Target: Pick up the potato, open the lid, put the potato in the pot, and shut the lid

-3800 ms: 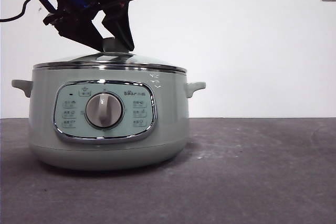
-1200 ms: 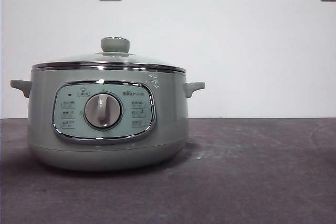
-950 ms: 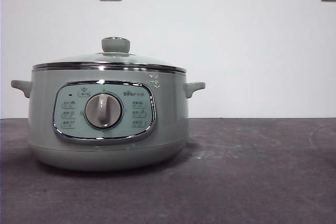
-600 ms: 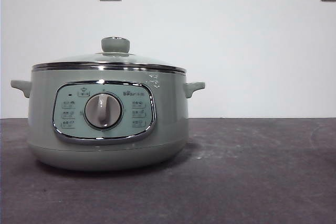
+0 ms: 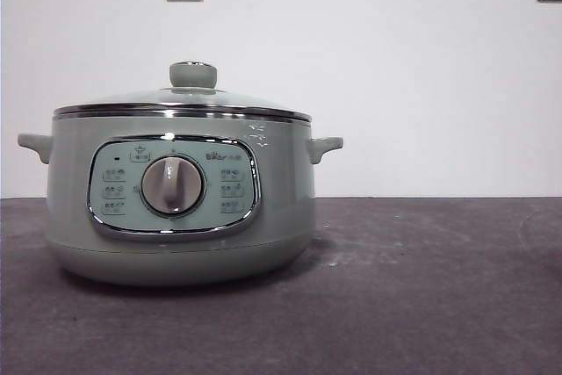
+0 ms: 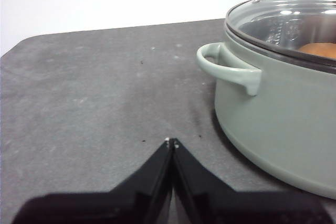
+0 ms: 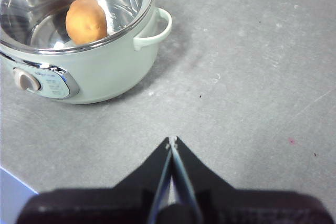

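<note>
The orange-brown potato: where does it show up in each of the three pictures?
Front view: not visible; the pale green cooker's wall hides the inside.
Left wrist view: only an orange-brown sliver of the potato shows through the domed glass lid, at the picture's right edge.
Right wrist view: the whole potato lies inside the cooker, under the lid, upper left in the picture.
Shared landmark: the lid's steel rim, seen in all three.

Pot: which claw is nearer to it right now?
Left. The left claw hovers above the table beside the pot, by its side handle. The right claw is farther back from the pot. Both are shut, holding nothing.
</note>
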